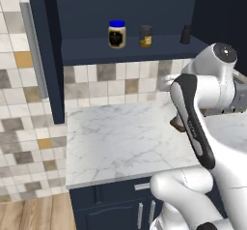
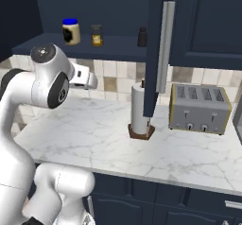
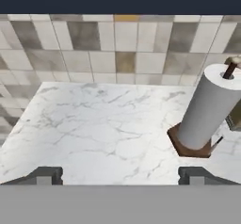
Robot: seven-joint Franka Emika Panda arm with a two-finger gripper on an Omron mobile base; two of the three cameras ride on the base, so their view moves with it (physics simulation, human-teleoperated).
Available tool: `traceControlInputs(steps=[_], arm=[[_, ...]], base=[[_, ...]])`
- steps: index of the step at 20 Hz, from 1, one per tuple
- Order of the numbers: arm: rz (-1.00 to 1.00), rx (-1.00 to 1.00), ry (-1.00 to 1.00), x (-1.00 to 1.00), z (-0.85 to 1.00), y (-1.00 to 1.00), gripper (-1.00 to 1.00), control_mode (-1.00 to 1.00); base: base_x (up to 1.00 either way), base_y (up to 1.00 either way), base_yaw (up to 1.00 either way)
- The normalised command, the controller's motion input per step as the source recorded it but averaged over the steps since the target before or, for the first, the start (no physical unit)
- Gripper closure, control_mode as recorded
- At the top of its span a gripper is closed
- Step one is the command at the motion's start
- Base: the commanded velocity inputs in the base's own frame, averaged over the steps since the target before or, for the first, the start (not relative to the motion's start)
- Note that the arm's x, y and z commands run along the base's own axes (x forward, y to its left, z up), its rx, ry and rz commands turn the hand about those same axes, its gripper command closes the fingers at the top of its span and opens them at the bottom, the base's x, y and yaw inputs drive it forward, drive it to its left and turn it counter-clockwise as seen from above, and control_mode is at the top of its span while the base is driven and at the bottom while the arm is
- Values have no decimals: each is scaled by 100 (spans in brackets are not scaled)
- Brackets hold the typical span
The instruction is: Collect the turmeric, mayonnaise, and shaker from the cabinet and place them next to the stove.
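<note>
The navy cabinet (image 1: pixel 91 48) stands open, with its doors (image 1: pixel 46 55) swung left and right. On its shelf, from left to right, stand the blue-lidded mayonnaise (image 1: pixel 116 34), the dark-lidded turmeric (image 1: pixel 145 36) and the slim black shaker (image 1: pixel 185 34). From the other side the order is the same: mayonnaise (image 2: pixel 71 31), turmeric (image 2: pixel 97 35), shaker (image 2: pixel 142 37). My gripper (image 3: pixel 120 175) is open and holds nothing. It hangs over the marble counter (image 3: pixel 94 124), below the shelf, facing the tiled wall. The stove is out of view.
A paper towel roll (image 2: pixel 140 110) on a brown base stands on the counter, close to the gripper's right (image 3: pixel 204 108). A silver toaster (image 2: pixel 200 107) sits further right. The open right door's silver handle (image 2: pixel 165 44) hangs above the roll. Navy drawers (image 1: pixel 116 205) run below.
</note>
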Motion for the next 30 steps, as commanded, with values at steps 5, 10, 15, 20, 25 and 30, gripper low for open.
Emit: traceControlInputs(steps=[5, 10, 15, 20, 25, 30], arm=[[0, 3, -33, 0, 80, 35, -100, -100], [0, 7, -28, 14, 64, 42, -100, -100], [1, 10, -20, 25, 37, 46, -100, -100], [2, 6, -8, 38, 26, 35, -100, -100], [0, 0, 0, 24, 44, 4, -100, -100], [0, -3, 2, 6, 41, 0, -100, -100]], base=[[0, 0, 0], [0, 0, 0], [0, 0, 0], [0, 0, 0], [0, 0, 0], [0, 0, 0]])
